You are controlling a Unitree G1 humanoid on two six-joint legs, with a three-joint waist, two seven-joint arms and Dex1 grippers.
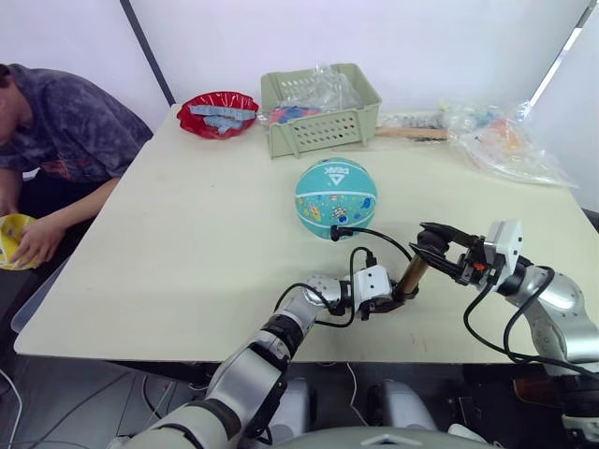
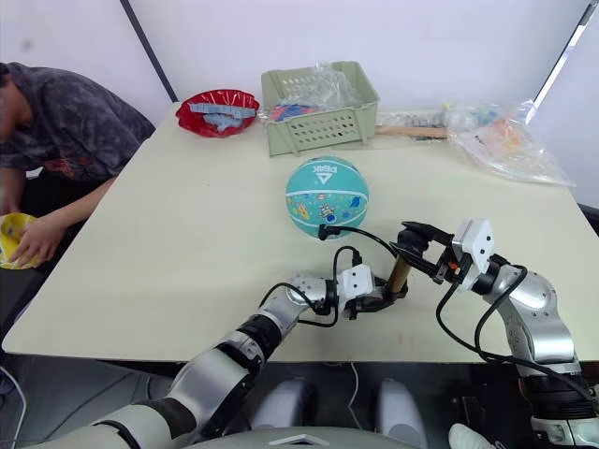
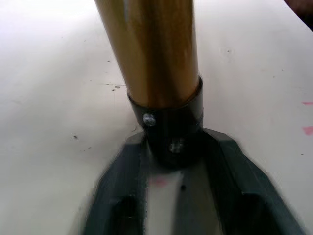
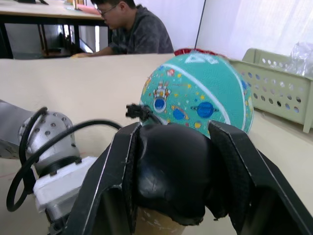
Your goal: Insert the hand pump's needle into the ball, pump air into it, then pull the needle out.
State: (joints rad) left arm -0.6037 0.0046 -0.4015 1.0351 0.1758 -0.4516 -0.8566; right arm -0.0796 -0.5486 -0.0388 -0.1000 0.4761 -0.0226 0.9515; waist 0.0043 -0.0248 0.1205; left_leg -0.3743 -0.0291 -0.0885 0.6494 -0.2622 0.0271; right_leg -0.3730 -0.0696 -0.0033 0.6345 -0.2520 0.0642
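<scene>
Left pincer (image 1: 398,296) is clamping the bottom black end cap of the hand pump (image 1: 413,274), pinning its base to the desk (image 1: 187,234); left wrist view is showing both fingers hugging the cap with the gold barrel rising between them. Right pincer (image 1: 432,245) is gripping the black T-handle at the top of the pump, fingers closed around it per the right wrist view.

Thin black hose (image 1: 374,234) is running from the pump away from both pincers toward the ball (image 1: 336,196), which is sitting just beyond them toward desk centre. Hose tip is hanging free in front of the ball; the needle itself is too small to make out, so judging it as not yet seated in the valve.

Step in hand, my read: setting up the pump, before the needle goes in. Barrel is leaning slightly, handle looking near the barrel top. Next move is calling for the left pincer to open and leave the pump base while the right one is holding the top steady.

Pose: left forearm lying low across the near desk edge, reaching inward. Right arm coming in from the right, elbow bent, wrist turned inward toward the pump top.

Farther out: green basket (image 1: 321,110), red bowl (image 1: 218,113), plastic bags (image 1: 505,140), a person (image 1: 56,140) seated past the left edge.
</scene>
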